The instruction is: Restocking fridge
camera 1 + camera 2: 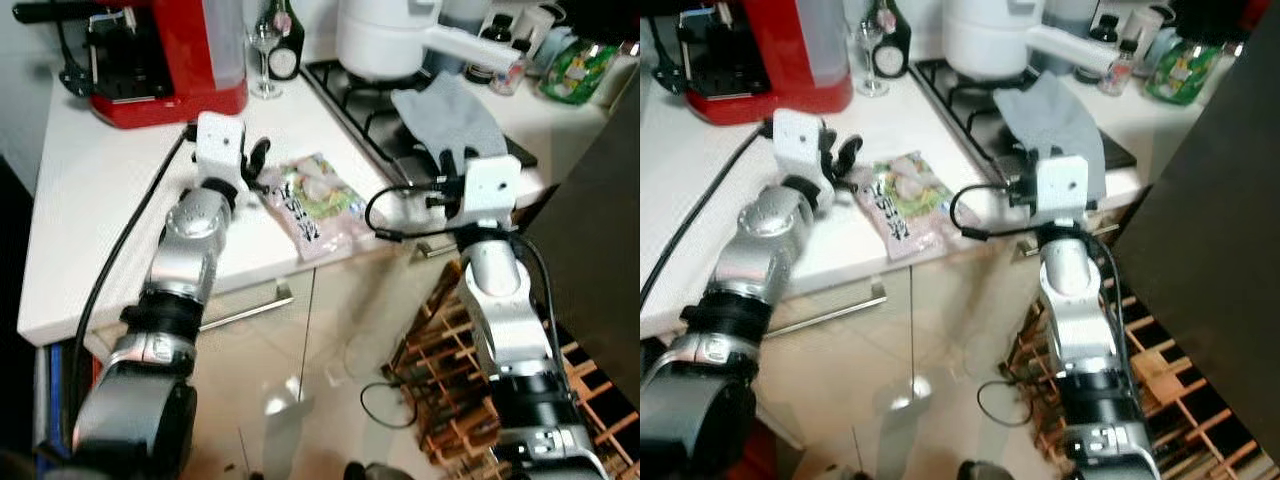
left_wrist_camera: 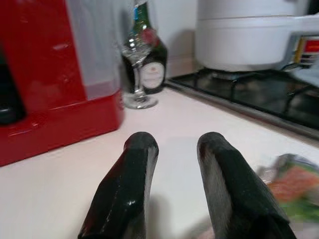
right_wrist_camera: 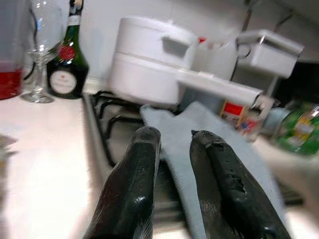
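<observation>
Two grippers are hovering over the white counter in front of us. We are holding our left gripper just beside the food packet, which is lying flat near the counter's front edge, between both arms; its fingers are standing slightly apart with nothing between them. We are keeping our right gripper over the near edge of the gas hob, above the grey cloth that is draping across the burner grates; those fingers are also parted by a narrow gap and gripping nothing. Behind the left gripper a red coffee machine is standing, with a wine glass and a dark green bottle next to it. On the hob a white pot is sitting, its long handle pointing towards the right. Below the counter we are seeing a wooden wine rack on the floor.
</observation>
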Motion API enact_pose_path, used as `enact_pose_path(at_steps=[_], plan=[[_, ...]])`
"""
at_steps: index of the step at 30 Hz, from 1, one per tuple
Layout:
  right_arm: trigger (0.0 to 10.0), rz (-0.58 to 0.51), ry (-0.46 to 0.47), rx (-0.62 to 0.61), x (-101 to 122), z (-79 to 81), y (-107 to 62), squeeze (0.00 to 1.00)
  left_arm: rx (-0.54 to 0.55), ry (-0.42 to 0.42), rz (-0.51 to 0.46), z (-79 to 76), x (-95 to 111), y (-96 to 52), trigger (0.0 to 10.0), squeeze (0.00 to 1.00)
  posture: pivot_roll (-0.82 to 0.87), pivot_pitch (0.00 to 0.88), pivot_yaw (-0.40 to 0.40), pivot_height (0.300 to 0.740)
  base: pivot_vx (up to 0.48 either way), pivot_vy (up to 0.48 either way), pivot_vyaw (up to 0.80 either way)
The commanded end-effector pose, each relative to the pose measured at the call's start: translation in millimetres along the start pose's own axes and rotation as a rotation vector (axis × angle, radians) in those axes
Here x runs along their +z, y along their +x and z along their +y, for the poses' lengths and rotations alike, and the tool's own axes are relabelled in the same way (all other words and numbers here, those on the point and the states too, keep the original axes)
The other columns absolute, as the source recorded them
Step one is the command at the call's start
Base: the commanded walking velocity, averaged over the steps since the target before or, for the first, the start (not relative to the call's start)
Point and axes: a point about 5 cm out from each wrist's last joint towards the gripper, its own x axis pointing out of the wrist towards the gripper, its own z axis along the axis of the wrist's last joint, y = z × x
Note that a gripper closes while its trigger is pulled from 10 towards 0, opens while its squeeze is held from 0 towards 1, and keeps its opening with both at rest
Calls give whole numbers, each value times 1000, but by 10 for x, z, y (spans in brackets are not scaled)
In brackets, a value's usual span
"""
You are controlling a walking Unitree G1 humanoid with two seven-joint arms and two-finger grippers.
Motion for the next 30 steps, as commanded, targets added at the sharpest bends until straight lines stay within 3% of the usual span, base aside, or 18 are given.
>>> enact_pose_path(at_steps=[1,4,8,19,27,29,30], plan=[[10000,16,30,-19,1,-20,-15,0,-18,-11,4,-10,-28,11,10000,0,-79,0,-26,740,0,0,0],[10000,4,22,-8,26,-38,-36,0,-80,26,-122,-82,226,41,10000,0,-93,0,-17,740,0,0,0],[10000,6,24,-19,32,-66,-29,0,-89,52,-127,-85,241,45,10000,0,-102,0,-9,740,0,0,0],[10000,21,23,-16,32,-105,-49,0,-230,135,-138,-314,155,-44,10000,0,-97,0,-13,740,0,0,0],[10000,39,46,-22,12,-100,-58,0,-284,163,-34,-401,-29,-87,10000,0,-89,0,-2,740,0,0,0],[10000,49,60,-24,-4,-95,-60,0,-265,148,38,-367,-114,-88,10000,0,-86,0,-1,740,0,0,0],[10000,56,70,-23,-17,-85,-61,0,-187,143,100,-272,-187,-83,10000,0,-86,0,2,740,0,0,0]])
